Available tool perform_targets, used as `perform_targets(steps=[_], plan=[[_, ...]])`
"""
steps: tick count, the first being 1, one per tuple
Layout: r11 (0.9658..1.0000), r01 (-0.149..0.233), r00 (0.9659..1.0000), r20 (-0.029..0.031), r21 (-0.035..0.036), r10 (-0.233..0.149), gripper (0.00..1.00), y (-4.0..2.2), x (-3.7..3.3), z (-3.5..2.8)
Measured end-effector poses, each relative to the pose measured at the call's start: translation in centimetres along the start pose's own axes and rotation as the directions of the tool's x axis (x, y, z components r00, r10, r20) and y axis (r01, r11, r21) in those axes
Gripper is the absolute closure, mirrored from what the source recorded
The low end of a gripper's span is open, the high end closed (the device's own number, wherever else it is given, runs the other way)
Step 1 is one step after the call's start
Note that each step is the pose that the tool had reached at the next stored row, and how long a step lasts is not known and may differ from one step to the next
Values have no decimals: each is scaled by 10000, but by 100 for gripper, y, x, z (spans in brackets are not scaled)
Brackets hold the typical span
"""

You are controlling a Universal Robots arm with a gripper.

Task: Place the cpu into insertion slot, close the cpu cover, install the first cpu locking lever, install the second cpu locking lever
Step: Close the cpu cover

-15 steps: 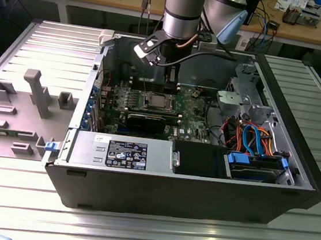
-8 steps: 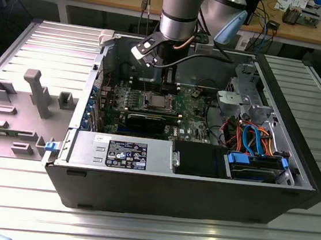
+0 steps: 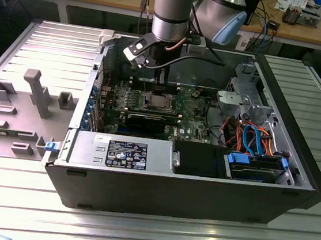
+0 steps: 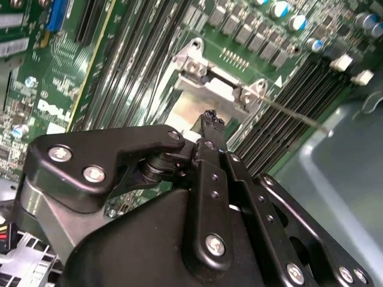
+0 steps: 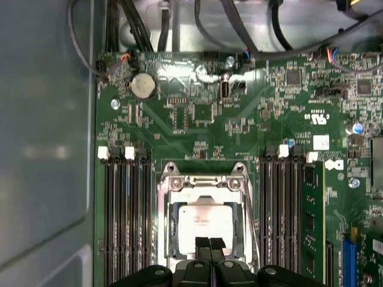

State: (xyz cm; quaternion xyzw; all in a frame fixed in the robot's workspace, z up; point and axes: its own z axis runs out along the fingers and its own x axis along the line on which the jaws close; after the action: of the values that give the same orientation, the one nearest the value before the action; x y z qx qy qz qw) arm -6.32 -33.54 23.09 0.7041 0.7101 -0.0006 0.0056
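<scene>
- Open computer case [image 3: 169, 192] on a slatted metal table [image 3: 136, 233], with a wooden bench [image 3: 312, 34] behind.
- The cpu [image 5: 206, 221] sits in the insertion slot [image 3: 154, 101]; the cpu cover [image 5: 206, 192] looks down around it.
- The gripper [image 5: 209, 244] is pinched together and empty, at the cover's edge.
- The locking lever [image 4: 297, 116] looks unlatched. Push on the metal frame only, and stay off the chip and the flanking memory slots [image 5: 125, 221].
</scene>
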Motion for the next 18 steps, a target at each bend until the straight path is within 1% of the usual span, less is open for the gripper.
perform_targets(steps=[2,5,6,10,11,14,16,17,18], plan=[[10000,31,10000,-3,13,-31,89,-34,1,21],[9997,244,9997,-6,32,-244,89,-45,0,55],[9995,309,9995,-6,42,-309,89,-58,0,70],[9994,350,9994,-22,43,-350,89,-114,1,111],[9994,350,9994,-22,43,-350,89,-124,1,133],[9994,351,9994,-22,50,-351,89,-131,1,177],[9994,349,9994,-23,64,-349,89,-132,2,194],[9994,349,9994,-23,73,-349,89,-132,2,204],[9993,351,9994,-25,104,-350,89,-132,2,222]])
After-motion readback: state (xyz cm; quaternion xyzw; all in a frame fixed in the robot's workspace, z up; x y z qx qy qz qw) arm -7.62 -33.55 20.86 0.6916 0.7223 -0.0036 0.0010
